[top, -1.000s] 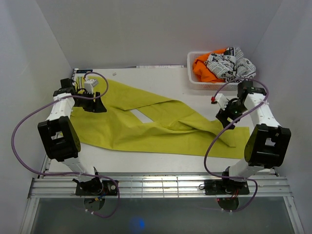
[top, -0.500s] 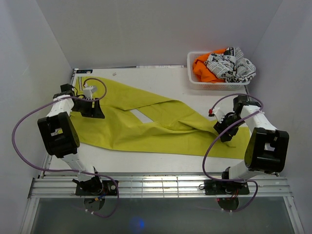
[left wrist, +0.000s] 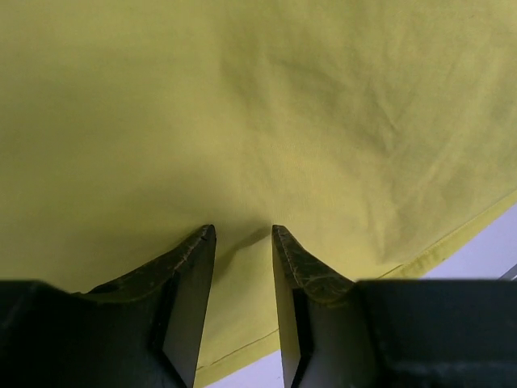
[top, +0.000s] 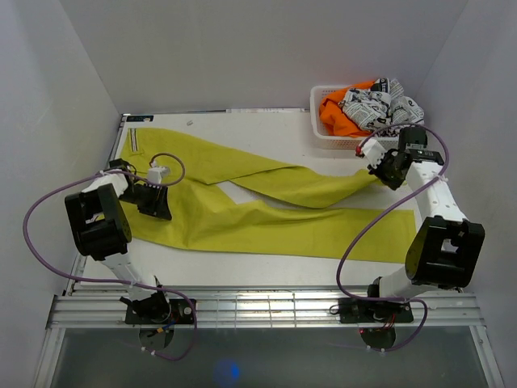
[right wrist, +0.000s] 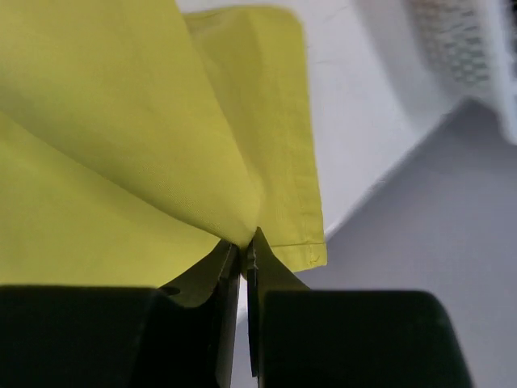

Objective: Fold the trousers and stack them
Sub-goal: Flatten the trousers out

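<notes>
— Where are the trousers (top: 266, 225) to be found?

— They are spread across the white table (top: 266, 123). The waist end is laid at the left, toward the far corner, and the two legs are run out to the right.

— What is seen at the left side?

— The left gripper (top: 155, 208) is set down on the waist part of the cloth, close to its near edge. In the left wrist view its fingers (left wrist: 190, 267) are parted by only a narrow gap. Flat cloth and a strip of table are seen through that gap, so nothing is clamped.

— And across the middle?

— The near leg (top: 323, 234) is laid flat and straight. The far leg (top: 299, 182) is drawn toward the far right, with a bare wedge of table between the two.

— How is the right end held?

— The far leg's hem (right wrist: 300, 242) is pinched between the closed jaws of the right gripper (top: 380, 168) and is raised off the table just beside the basket (top: 317, 133). An orange garment (top: 333, 117) and a black-and-white printed cloth (top: 380, 105) are heaped in that basket.
</notes>
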`<act>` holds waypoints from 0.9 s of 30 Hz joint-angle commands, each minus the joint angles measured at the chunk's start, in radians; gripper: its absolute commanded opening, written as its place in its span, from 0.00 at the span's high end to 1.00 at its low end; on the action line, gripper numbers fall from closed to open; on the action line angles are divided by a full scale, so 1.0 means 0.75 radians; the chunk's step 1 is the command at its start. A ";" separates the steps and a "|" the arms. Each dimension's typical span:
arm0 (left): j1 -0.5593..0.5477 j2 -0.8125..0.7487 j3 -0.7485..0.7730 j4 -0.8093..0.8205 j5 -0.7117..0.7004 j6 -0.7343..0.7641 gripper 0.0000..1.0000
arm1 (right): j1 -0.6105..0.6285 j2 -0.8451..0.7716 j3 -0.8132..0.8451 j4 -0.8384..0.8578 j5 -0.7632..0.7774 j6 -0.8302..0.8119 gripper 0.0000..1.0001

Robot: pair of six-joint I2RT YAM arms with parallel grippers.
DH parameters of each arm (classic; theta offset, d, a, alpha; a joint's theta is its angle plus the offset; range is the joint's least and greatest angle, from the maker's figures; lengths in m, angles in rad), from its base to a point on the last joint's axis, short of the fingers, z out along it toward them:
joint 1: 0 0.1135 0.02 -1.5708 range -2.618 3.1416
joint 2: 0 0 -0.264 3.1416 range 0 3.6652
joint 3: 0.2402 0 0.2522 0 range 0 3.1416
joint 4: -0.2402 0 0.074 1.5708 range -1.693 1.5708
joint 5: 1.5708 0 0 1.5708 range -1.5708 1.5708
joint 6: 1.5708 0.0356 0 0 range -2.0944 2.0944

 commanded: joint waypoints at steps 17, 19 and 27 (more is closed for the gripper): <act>-0.522 -0.020 0.575 -0.042 -0.081 -0.057 0.30 | 0.002 -0.079 -0.132 0.202 0.096 -0.210 0.92; -0.572 0.097 0.647 0.019 -0.101 -0.100 0.31 | 0.002 -0.071 -0.142 0.194 0.101 -0.200 0.92; -0.809 0.247 0.719 0.256 -0.110 -0.287 0.31 | 0.009 -0.023 -0.173 0.173 0.103 -0.159 0.92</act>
